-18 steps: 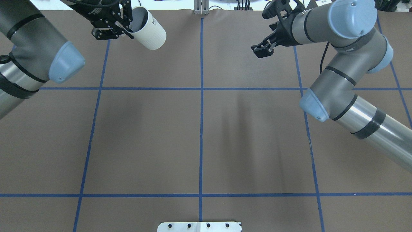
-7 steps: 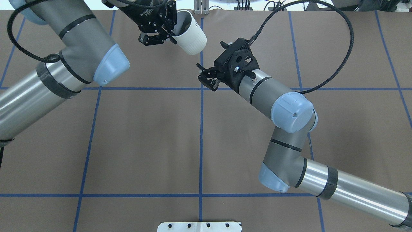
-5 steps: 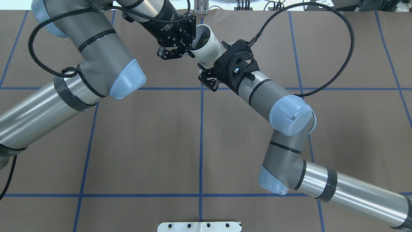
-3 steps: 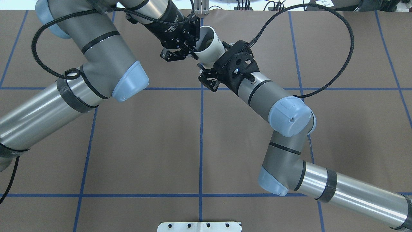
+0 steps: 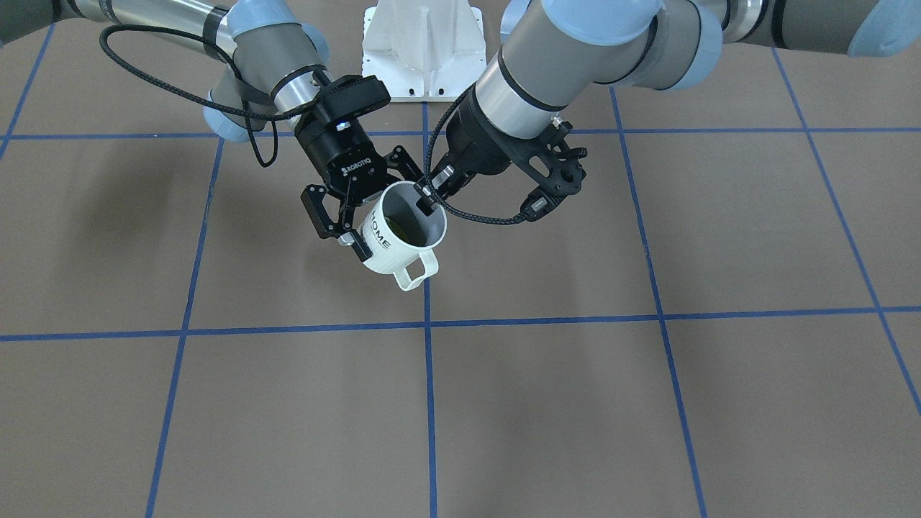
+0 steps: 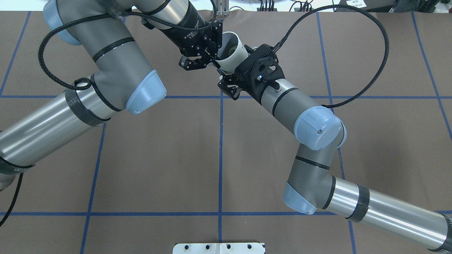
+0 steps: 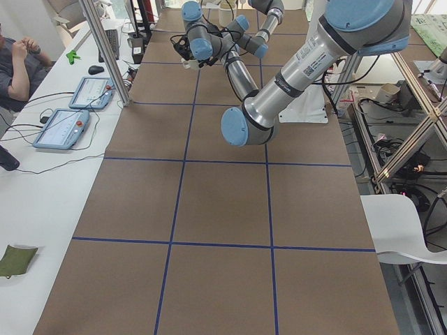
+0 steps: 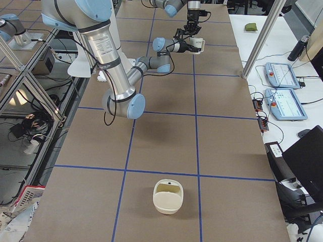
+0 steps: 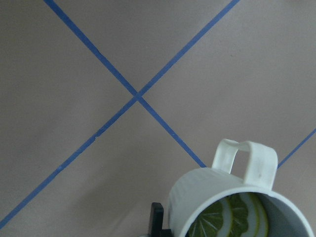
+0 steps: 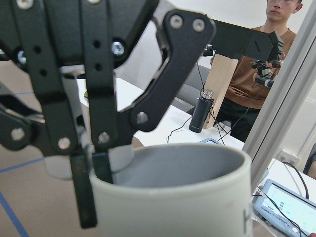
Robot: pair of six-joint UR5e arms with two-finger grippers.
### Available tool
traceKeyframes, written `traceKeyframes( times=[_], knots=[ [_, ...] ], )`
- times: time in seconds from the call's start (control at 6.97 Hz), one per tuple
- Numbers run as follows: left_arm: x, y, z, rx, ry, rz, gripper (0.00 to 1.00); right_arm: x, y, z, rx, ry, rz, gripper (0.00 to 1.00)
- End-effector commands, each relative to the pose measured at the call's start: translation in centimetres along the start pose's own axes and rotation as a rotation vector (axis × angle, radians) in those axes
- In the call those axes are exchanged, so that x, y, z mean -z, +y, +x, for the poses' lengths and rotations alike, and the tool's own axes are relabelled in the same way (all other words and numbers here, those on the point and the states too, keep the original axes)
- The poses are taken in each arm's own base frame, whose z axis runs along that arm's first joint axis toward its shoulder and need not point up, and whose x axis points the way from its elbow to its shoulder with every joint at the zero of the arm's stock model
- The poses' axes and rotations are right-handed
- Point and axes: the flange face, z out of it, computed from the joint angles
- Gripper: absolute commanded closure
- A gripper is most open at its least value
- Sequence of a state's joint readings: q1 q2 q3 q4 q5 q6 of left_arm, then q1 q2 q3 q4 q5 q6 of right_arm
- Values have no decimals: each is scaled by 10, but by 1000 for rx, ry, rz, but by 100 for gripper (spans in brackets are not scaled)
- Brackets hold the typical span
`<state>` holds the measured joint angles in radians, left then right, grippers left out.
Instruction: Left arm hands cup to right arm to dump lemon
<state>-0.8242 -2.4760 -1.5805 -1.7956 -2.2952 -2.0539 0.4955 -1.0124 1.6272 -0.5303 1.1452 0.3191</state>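
Note:
The white "HOME" cup hangs tilted above the table's far middle, handle pointing away from the robot. The lemon lies inside it and shows as a slice in the left wrist view. My left gripper is shut on the cup's rim, one finger inside and one outside. My right gripper is open, and its fingers straddle the cup's lower body. In the right wrist view the cup fills the foreground with the left gripper's fingers on its rim.
A cream bowl-like container sits on the brown mat at the robot's right end. The white mount plate is at the robot's base. Operators and tablets are at a side bench beyond the far edge.
Both arms swung in toward the middle. The left arm carried the cup between the right gripper's open fingers and, in the last moment, pushed it slightly deeper. The right gripper stayed open.

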Motion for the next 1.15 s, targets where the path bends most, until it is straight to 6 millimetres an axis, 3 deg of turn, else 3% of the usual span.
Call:
traceKeyframes(
  times=[0.0,1.0],
  knots=[
    [0,1,0,-3,0,-2,100,0,0,2,1,16,4,1],
    [3,7,0,-26,17,-15,100,0,1,2,1,18,3,1]
  ],
)
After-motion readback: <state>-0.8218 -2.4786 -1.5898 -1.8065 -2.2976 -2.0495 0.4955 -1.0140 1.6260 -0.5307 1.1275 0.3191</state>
